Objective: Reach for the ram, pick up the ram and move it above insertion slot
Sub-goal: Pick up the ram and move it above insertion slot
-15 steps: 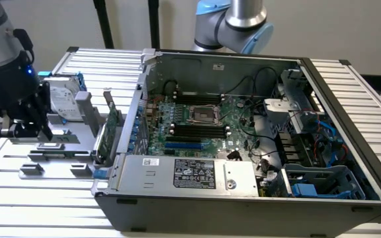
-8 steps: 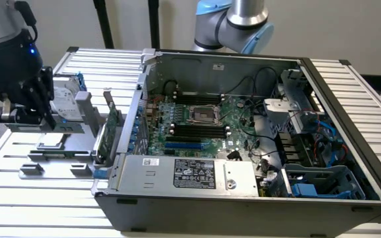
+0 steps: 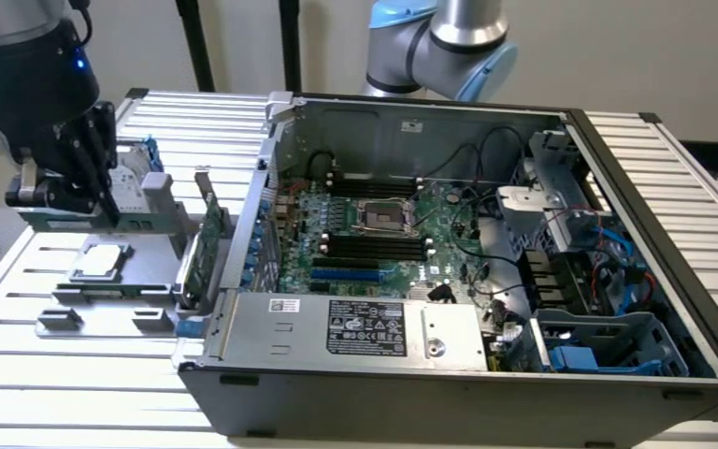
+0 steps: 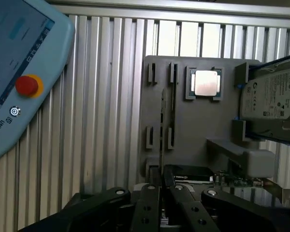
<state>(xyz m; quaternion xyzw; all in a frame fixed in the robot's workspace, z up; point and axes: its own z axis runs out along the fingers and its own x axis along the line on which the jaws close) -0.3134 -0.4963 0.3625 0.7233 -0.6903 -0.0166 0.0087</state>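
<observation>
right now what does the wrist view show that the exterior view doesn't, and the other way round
Wrist view: a teach pendant with a red button, and what looks like the ram, edge-on in the hand above the grey holder plate. Exterior view: the open computer case with its motherboard. Both: the hand at the holder plate, and the processor chip on it.

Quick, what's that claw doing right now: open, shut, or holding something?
Claw: shut, holding the ram above the gray holder.
</observation>
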